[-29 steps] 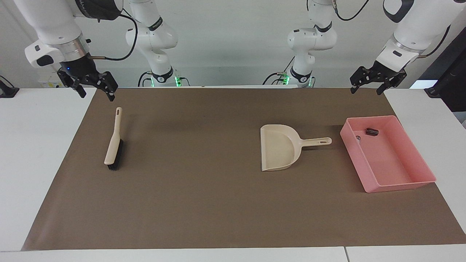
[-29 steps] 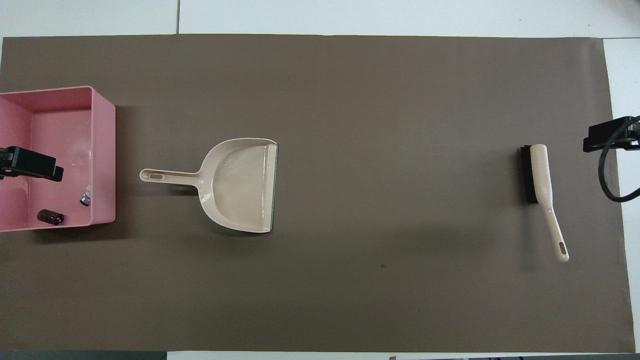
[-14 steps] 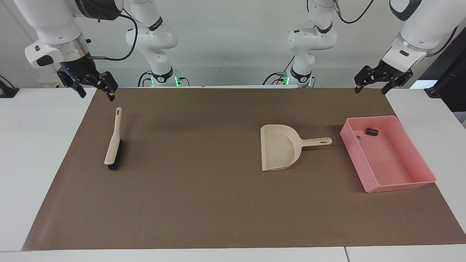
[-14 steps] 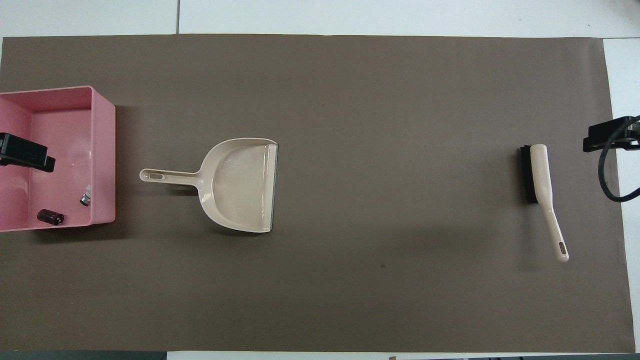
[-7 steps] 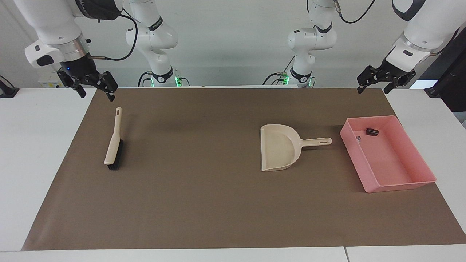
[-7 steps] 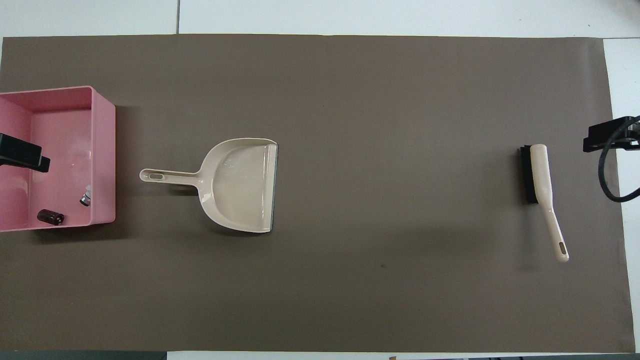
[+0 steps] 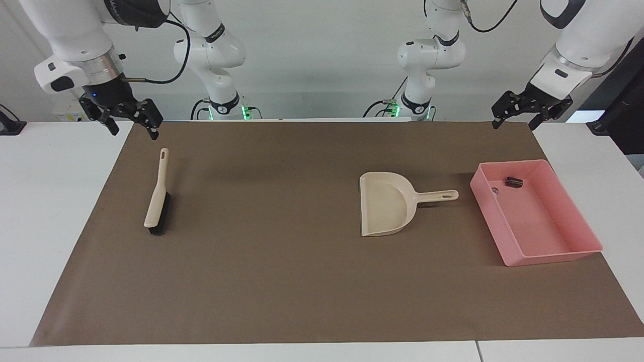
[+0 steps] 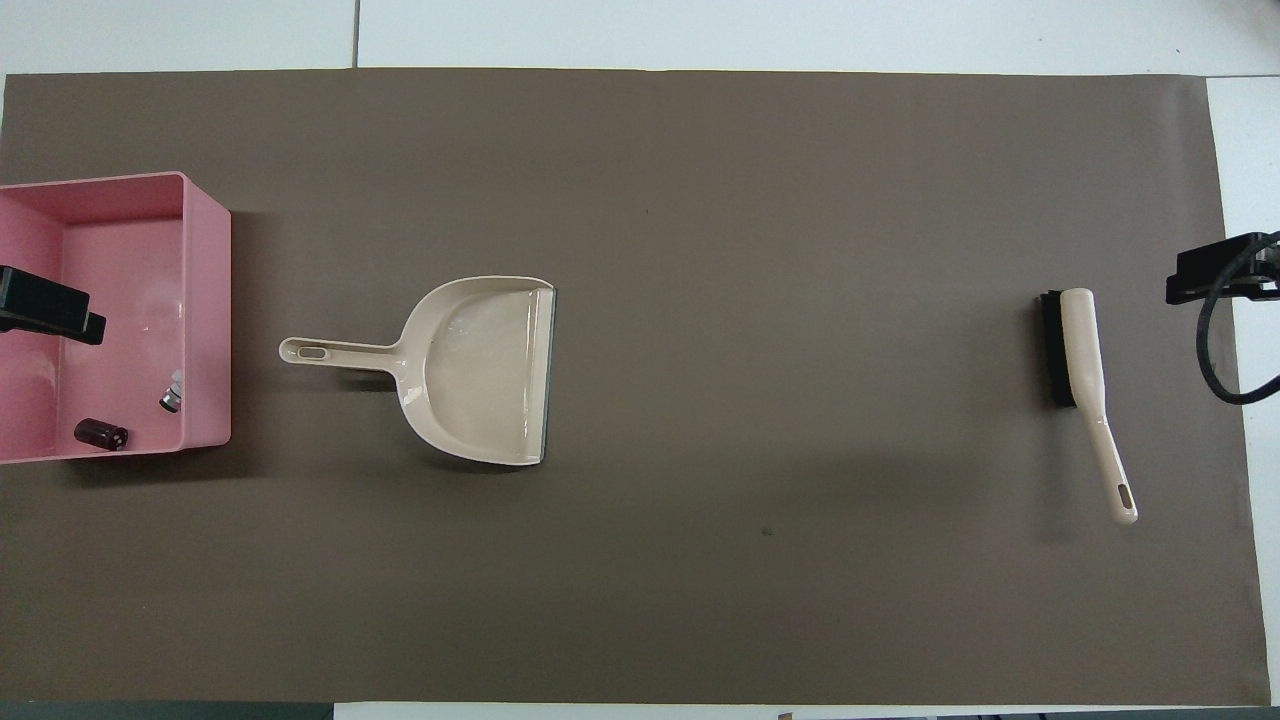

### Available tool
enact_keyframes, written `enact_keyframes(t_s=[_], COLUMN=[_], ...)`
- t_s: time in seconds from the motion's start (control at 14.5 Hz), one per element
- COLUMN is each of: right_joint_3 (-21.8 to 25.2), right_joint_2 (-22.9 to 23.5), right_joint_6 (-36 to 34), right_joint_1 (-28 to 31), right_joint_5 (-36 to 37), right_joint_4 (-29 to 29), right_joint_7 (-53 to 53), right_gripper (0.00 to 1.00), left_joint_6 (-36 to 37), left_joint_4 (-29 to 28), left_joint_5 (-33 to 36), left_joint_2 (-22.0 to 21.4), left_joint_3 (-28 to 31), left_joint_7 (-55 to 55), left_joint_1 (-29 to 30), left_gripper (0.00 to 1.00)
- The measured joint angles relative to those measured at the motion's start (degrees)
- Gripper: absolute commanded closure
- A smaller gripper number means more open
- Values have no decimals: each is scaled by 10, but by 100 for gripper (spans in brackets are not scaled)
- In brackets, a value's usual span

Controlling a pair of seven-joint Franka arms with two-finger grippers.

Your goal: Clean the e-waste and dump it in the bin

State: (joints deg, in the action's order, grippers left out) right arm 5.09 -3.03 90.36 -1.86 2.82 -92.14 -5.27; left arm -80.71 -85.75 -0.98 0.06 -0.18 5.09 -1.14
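Since 2 seconds ago the left gripper (image 7: 523, 119) has risen and drawn back toward the left arm's end of the table, while the right gripper (image 7: 132, 124) has stayed where it was and nothing on the brown paper mat (image 7: 282, 281) has shifted. Both grippers hang in the air with their fingers spread apart and nothing between them. The left one is high over the left arm's end of the table, about level with the middle of the shallow pink rectangular plastic bin (image 7: 578, 250); in the overhead view its dark tip (image 8: 50, 305) overlaps the bin (image 8: 205, 300). The right one hangs high over the right arm's end of the table, well clear of the beige hand brush with black bristles (image 7: 157, 198), without touching it.

Both of the 2 e-waste items lie inside the bin, in the end nearest the robots: the dark cylindrical battery-like piece (image 7: 513, 182) (image 8: 101, 434) rests on the floor close to the end wall, and the small white and grey piece (image 8: 172, 395) sits against the long wall that faces the beige plastic dustpan with a handle (image 7: 387, 203). That dustpan lies flat on the mat beside the bin, its handle pointing at the bin and not touching it. The brush lies well apart, toward the right arm's end.
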Motion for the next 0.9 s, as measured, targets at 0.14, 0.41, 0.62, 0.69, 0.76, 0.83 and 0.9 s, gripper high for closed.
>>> enact_keyframes(t_s=[0.14,0.41,0.62,0.69,0.76,0.83,0.9], right_joint_3=[0,0,0,0,0,0,0], right_joint_2=[0,0,0,0,0,0,0], right_joint_6=[0,0,0,0,0,0,0], right_joint_1=[0,0,0,0,0,0,0], right_joint_5=[0,0,0,0,0,0,0], right_joint_4=[0,0,0,0,0,0,0], right_joint_7=[0,0,0,0,0,0,0], right_gripper=[0,0,0,0,0,0,0], left_joint_6=[0,0,-1,-2,-2,-2,-2], left_joint_4=[0,0,0,0,0,0,0], left_joint_5=[0,0,0,0,0,0,0], left_joint_2=[0,0,0,0,0,0,0], left_joint_3=[0,-1,-5,-6,-7,-8,-8], left_joint_7=[0,0,0,0,0,0,0], left_joint_1=[0,0,-1,-1,-1,-2,-2], left_gripper=[1,1,1,1,1,1,1])
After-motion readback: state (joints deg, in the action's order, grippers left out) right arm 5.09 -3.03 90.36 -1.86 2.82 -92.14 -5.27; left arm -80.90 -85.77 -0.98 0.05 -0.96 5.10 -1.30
